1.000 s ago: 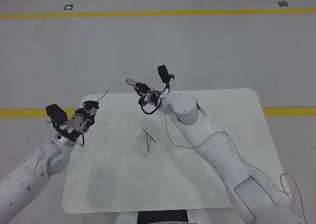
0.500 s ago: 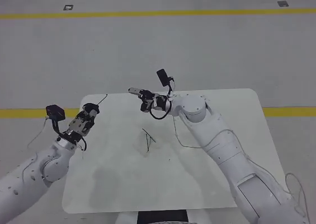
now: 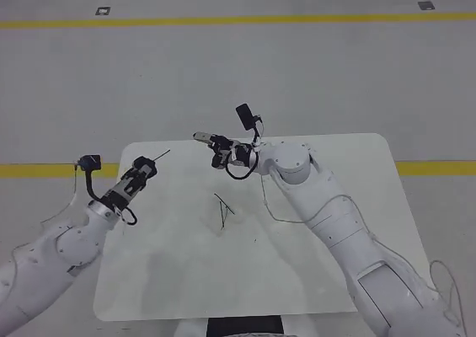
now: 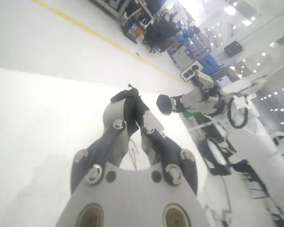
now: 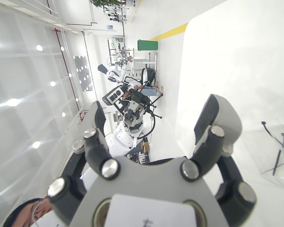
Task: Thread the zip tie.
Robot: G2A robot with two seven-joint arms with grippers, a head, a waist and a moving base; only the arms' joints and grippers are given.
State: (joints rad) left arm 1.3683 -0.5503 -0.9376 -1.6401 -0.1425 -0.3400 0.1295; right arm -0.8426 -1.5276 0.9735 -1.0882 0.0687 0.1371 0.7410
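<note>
Left gripper (image 4: 132,99) is clamped on a black zip tie (image 3: 161,155), held over the far left corner of the table (image 3: 330,253). Right gripper (image 5: 156,112) is spread wide and empty, well apart from it. Recommended: bring the right gripper across, pinch the free end squarely, and align tail with head before feeding.

I see a white table (image 3: 179,270) with rounded corners, standing on a pale floor (image 3: 221,67) marked with a yellow line (image 3: 440,168). Near the table's middle lie a few thin black zip ties (image 3: 223,211), crossed over one another at an angle. Near them, toward the front edge, sits a tiny dark speck (image 3: 254,240) I cannot make out.
</note>
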